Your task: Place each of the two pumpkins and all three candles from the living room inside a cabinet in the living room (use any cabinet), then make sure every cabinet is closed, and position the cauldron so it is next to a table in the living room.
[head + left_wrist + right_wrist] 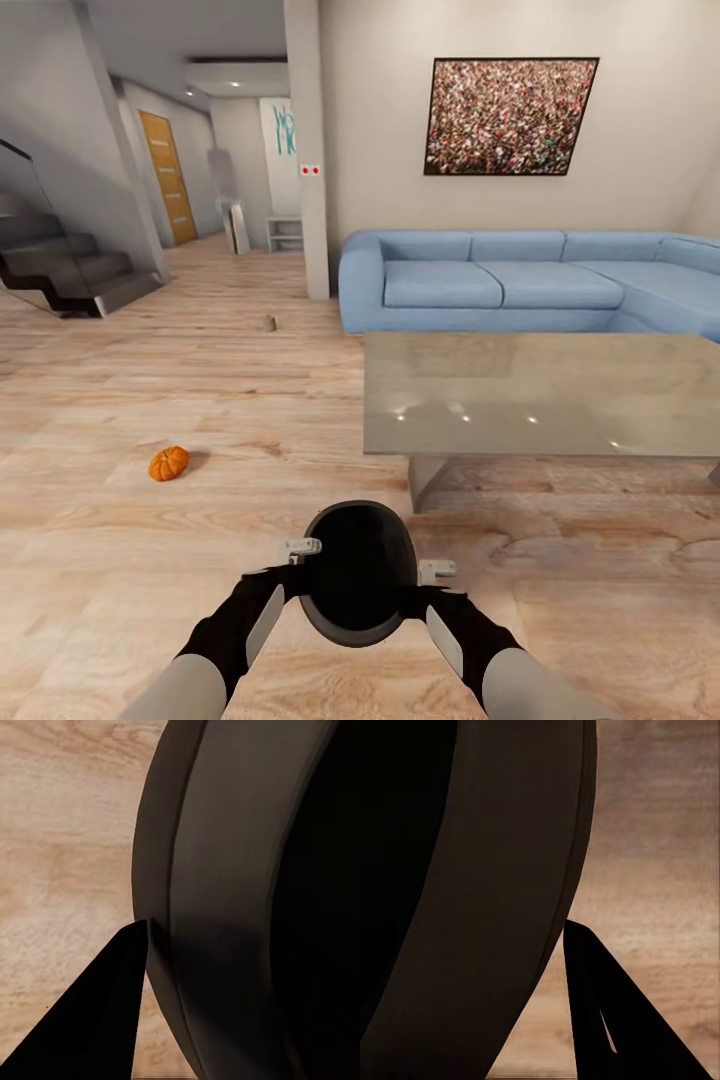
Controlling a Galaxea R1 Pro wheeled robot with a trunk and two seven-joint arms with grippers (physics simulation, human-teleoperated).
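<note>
Living room with a pale wood floor (120, 560), seen from the head camera. Far left, a dark staircase (70, 270) and an orange door (167, 178) down a hallway; a small object lies on the floor at (270, 323), too small to identify. Left of centre, one pumpkin (168, 463) rests on the floor, well apart from the robot and from the table. Near centre, the black cauldron (358, 572) is held between both arms, its dark mouth facing the camera: the left gripper (296, 560) sits against its left side and the right gripper (428, 583) against its right. Each wrist view shows one dark finger touching the cauldron wall; whether the jaws are apart or together cannot be told. Right, the grey glossy surface (540, 395) of a low table stands just beyond the cauldron, with a blue sofa (520, 285) behind it and a framed picture (510, 115) on the wall.
</note>
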